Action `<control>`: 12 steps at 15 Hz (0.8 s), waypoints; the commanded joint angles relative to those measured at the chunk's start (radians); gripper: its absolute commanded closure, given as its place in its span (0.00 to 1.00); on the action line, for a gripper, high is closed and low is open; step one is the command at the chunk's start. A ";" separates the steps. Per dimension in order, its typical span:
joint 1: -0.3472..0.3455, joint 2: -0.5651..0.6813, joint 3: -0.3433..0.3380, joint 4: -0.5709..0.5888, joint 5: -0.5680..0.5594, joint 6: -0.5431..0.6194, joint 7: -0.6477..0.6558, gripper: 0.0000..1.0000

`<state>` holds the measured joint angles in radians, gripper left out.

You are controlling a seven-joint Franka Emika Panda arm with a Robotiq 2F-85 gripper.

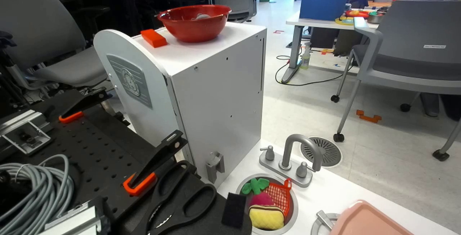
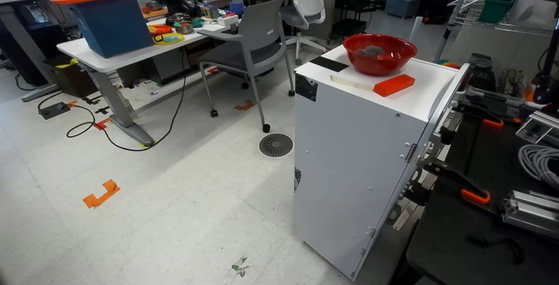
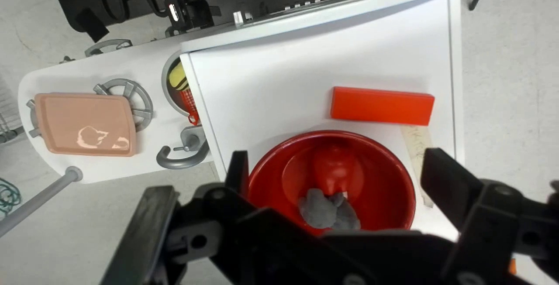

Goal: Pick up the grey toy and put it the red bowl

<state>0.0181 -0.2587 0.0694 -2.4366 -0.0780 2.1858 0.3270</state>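
The grey toy (image 3: 319, 210) sits in the red bowl (image 3: 382, 184) and your gripper (image 3: 337, 169) is spread wide, holding nothing, so dropping looks done; next, just back away.

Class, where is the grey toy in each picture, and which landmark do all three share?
In an exterior view: grey toy near the top, left of centre, partly showing in the red bowl.
In an exterior view: grey toy above centre, to the right, in the red bowl.
In the wrist view: grey toy below centre, slightly right, in the red bowl.
Shared landmark: orange-red block, beside the red bowl.
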 commanded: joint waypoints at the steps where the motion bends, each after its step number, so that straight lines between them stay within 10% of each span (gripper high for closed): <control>1: -0.006 -0.012 0.009 -0.007 0.004 -0.003 -0.002 0.00; 12: -0.006 -0.021 0.010 -0.019 0.005 -0.003 -0.002 0.00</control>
<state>0.0189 -0.2795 0.0727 -2.4563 -0.0752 2.1846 0.3274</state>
